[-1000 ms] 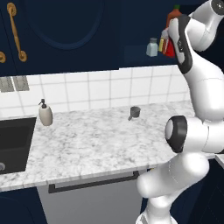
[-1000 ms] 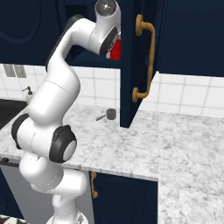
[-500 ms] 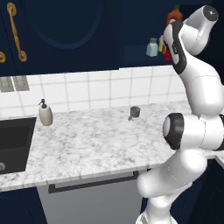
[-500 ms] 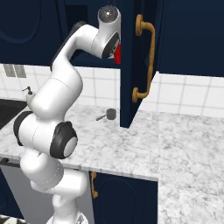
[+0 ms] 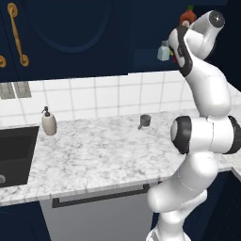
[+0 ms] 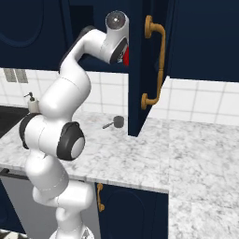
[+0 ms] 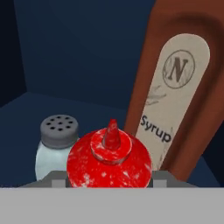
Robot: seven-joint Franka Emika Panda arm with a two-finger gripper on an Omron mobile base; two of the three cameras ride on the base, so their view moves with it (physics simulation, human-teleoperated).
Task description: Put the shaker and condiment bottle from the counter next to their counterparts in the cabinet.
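Note:
My gripper [image 7: 109,178] is shut on the bright red condiment bottle [image 7: 109,158], whose cap points into the navy cabinet [image 7: 52,105]. The red bottle [image 6: 126,56] also peeks out beside my hand. Right behind it stands the tall red-brown syrup bottle [image 7: 179,100] with its white label; its top [image 5: 187,17] shows above my arm. A pale glassy shaker [image 7: 58,144] with a grey perforated cap stands on the shelf to the left, close to the red bottle, and appears as the pale shaker [image 5: 163,51]. The small squat grey cup [image 5: 145,121] stands on the marbled counter [image 5: 94,150] near the backsplash.
The open navy cabinet door [image 6: 139,70] with a brass handle [image 6: 156,60] hangs just right of my hand. A beige soap dispenser [image 5: 48,123] stands beside the dark sink [image 5: 16,150]. Closed navy doors [image 5: 70,33] fill the upper left.
My hand has pushed a little further into the cabinet with the red bottle, and the upper arm has swung slightly. The things on the counter have not moved.

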